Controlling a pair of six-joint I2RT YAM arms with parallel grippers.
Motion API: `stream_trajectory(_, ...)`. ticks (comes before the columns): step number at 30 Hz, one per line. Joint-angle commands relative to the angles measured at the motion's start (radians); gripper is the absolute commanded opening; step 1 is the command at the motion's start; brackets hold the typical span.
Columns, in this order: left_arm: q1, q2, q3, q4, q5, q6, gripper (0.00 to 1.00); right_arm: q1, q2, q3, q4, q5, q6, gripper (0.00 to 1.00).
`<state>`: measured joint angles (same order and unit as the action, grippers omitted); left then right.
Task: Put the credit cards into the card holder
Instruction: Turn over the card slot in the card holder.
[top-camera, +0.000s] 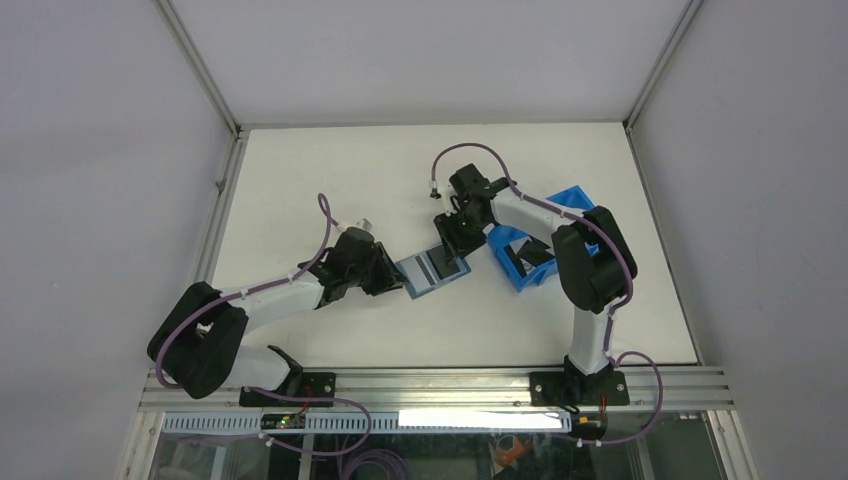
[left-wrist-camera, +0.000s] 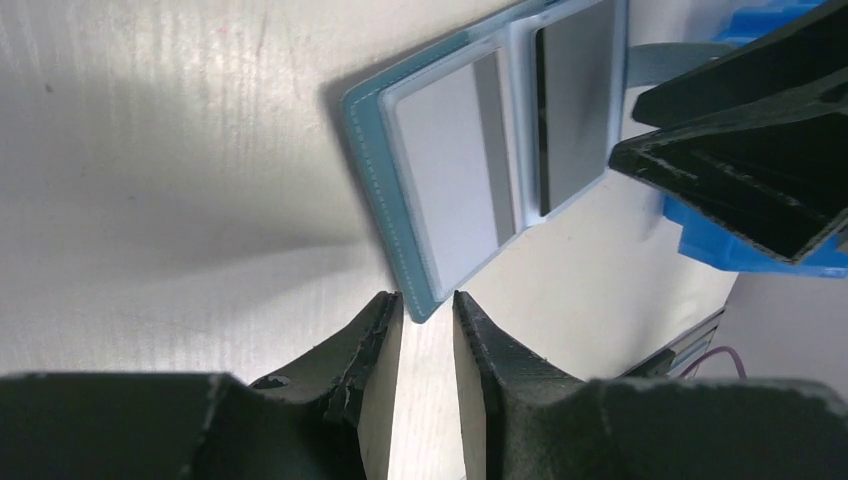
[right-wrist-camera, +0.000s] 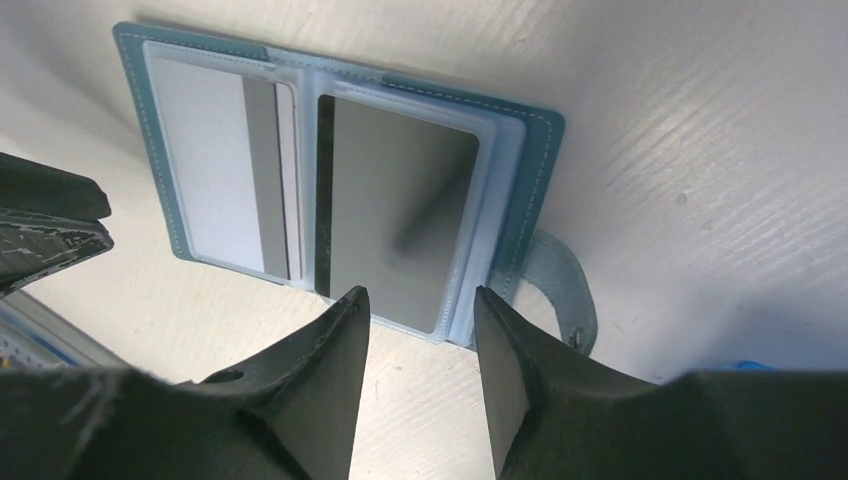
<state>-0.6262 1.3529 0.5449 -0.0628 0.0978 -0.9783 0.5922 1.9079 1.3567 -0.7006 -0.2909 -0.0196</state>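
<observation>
Top looks down; both close wrist views share the card holder (right-wrist-camera: 532, 180).

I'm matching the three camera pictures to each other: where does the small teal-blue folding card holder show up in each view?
Top external: the teal-blue folding card holder lies open near the picture's centre.
Left wrist: the holder is at the top, right of centre.
Right wrist: the holder fills the upper left and centre.
Shared landmark: the dark grey card in its pocket.

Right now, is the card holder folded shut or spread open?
Spread open: the card holder lies inside up, one half showing a pale card, the other a dark card; snap tab unfastened.
</observation>
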Motion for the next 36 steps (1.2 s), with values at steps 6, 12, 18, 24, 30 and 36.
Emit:
stream_trajectory(6,0.008,-0.001,0.122,0.027,0.037,0.013,0.21,-0.005,0.014,0.057,0.003,-0.077,0.018,0.43)
stream_trajectory(12,0.004,0.104,0.185,0.044,0.082,0.006,0.16,-0.006,0.020,0.056,0.000,-0.031,0.014,0.43)
stream_trajectory(18,0.001,0.227,0.256,0.049,0.117,0.010,0.11,-0.008,0.032,0.058,-0.003,-0.040,0.014,0.42)
stream_trajectory(24,0.002,0.300,0.300,0.049,0.137,0.013,0.10,-0.008,0.041,0.055,-0.002,-0.063,0.018,0.42)
stream_trajectory(30,0.000,0.349,0.320,0.049,0.152,0.016,0.10,-0.009,0.042,0.056,-0.002,-0.083,0.018,0.41)
stream_trajectory(36,0.000,0.396,0.328,0.049,0.166,0.014,0.09,-0.028,0.042,0.055,0.003,-0.102,0.052,0.40)
